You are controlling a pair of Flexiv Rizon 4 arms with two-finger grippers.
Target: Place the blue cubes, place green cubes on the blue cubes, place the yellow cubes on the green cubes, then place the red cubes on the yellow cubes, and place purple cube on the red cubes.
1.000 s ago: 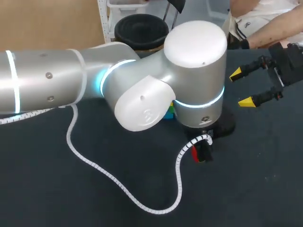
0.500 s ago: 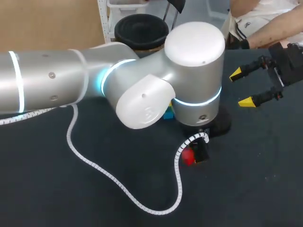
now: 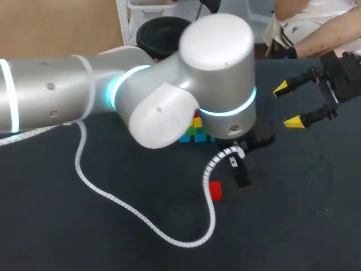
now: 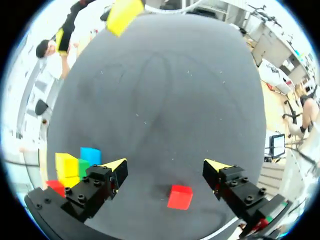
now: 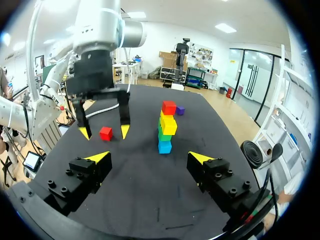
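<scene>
Red cube lies on its own on the table, between the spread fingers of your left gripper and touching neither one. Just beside that gripper, near the table's middle, stands the stack: blue at the bottom, then green, yellow, and another red on top. A purple cube sits on the table just past the stack from your right gripper, which hangs by the table's right edge, fingers spread, holding nothing.

table: matt dk | left arm: glossy smooth shell | red cube: matt
</scene>
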